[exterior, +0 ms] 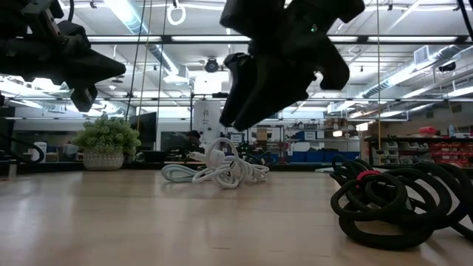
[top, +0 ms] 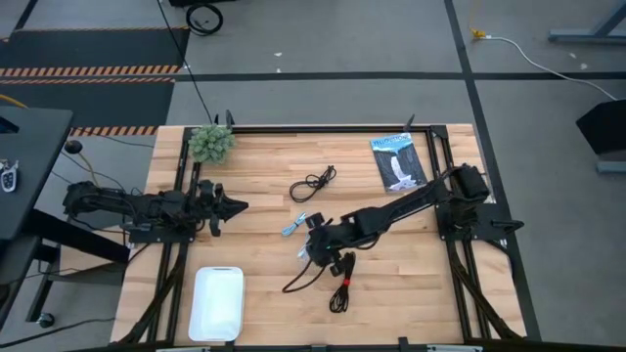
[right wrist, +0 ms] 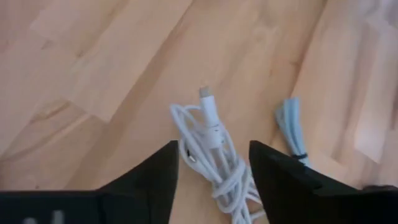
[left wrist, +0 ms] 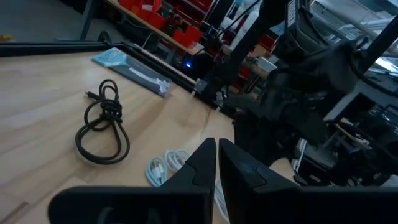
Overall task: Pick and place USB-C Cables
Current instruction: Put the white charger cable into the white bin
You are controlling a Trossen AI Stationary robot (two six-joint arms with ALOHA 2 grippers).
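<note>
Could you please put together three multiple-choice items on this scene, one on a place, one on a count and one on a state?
1. Where is the white tray?
A. At the table's near edge, on the left arm's side
B. Beside the plant
C. Under the right arm

2. How many black cables lie on the table?
A. One
B. Two
C. Four

3. How are the right tool's fingers?
A. Shut on the white cable
B. Open above the white cable
C. Shut on the packet

Answers:
1. A: the high view shows it there.
2. B: one black cable lies mid-table, another nearer the front.
3. B: its wrist view shows the fingers apart with the white cable between, on the wood.
</note>
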